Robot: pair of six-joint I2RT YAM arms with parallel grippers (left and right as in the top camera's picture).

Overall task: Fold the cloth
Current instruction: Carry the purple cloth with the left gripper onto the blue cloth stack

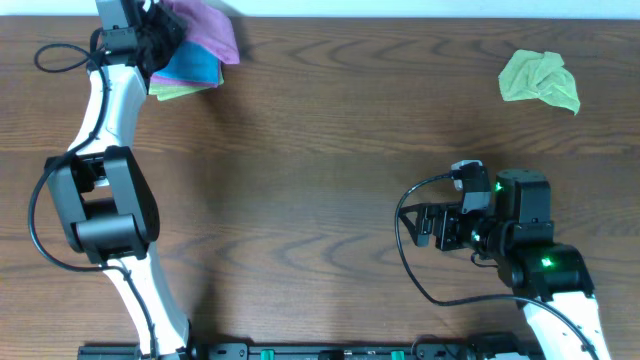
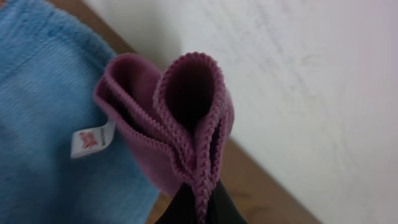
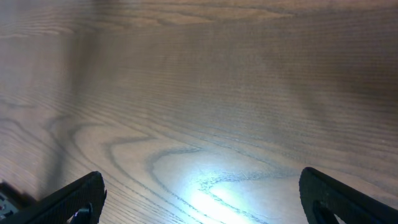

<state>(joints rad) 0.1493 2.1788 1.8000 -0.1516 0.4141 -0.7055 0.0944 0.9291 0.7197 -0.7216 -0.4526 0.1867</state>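
A small white tag [image 2: 92, 140] is showing in the left wrist view, touching the edge of the purple cloth [image 2: 134, 87] and lying over the blue cloth [image 2: 43, 112]. It is carrying red print, possibly a brand mark, but the letters are coming out too small and blurred to read. Nothing else legible is appearing in any view.

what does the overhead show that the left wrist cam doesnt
Only the overhead shows the crumpled green cloth at the far side of the table, and the right gripper over bare wood. Only the left wrist shows the white tag on the blue cloth, and the stitched hem of the purple cloth pinched in the left gripper. Both show the purple cloth against the blue cloth.
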